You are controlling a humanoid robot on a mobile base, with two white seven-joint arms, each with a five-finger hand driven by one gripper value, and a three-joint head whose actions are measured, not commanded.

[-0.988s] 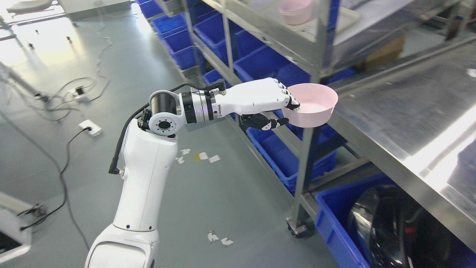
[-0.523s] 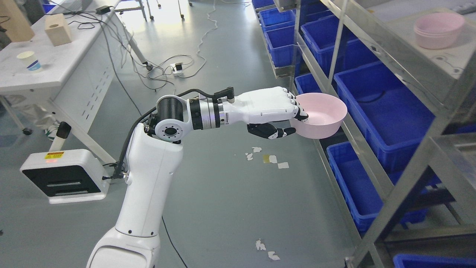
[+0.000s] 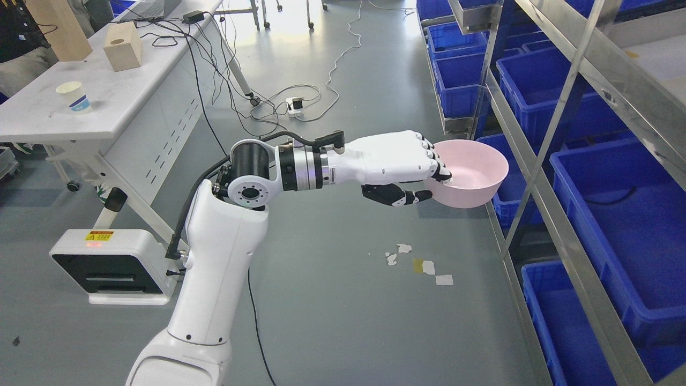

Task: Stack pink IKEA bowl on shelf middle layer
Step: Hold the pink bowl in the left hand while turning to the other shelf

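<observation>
Bowl, pink, no print legible, gripped at near rim by left robot hand, held in the air beside shelf with blue bins, view shifted since earlier, pink stack gone from frame, yellow label on floor unit unreadable

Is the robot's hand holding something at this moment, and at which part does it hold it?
The left hand holds the pink bowl by its near rim: fingers curl over the rim into the bowl, thumb under the outer wall.
</observation>
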